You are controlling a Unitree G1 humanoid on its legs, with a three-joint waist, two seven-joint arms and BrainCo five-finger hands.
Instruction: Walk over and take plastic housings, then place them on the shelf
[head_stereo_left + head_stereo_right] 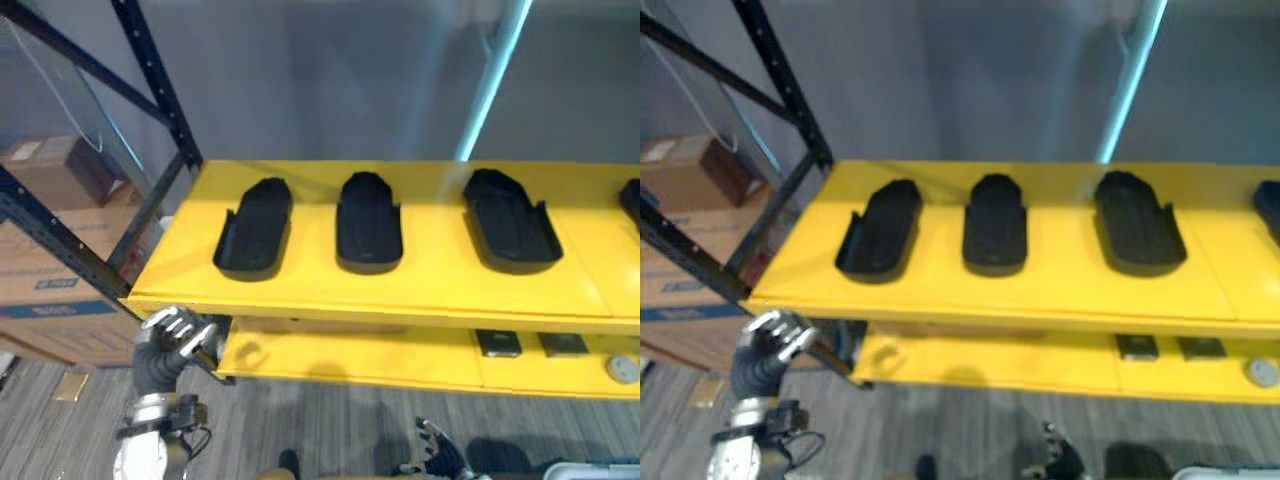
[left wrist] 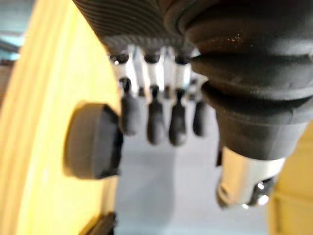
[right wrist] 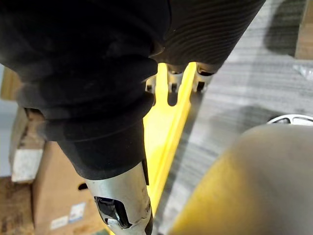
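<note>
Hanging just below the front-left corner of the top shelf [image 1: 430, 285], your left hand [image 1: 172, 338] is closing: fingers [image 2: 155, 122] partly bent, nothing in them. Right hand [image 1: 437, 447] sits low by the floor, well apart from the rack; it's fully open, and no part shows in it.

Task's things: three black housings on the top shelf in a row, left [image 1: 255, 230], middle [image 1: 368, 222], right [image 1: 508, 220], hollow side up, apart from each other. A fourth [image 1: 632, 200] is cut off at the right edge.

Step, as I read it: placing looks nearly done for these and both hands look free. Next move probably calls for raising the left hand over the shelf lip to adjust the left housing. Open space is mostly at the front of the shelf and btwn the right housing and the fourth.

Watch: shelf edge right above the left hand, black rack brace [image 1: 60, 250] just beside it, cardboard boxes [image 1: 50, 300] behind. Lower shelf [image 1: 350, 362] carries small dark bits [image 1: 497, 343] and a round grey item [image 1: 622, 368].
</note>
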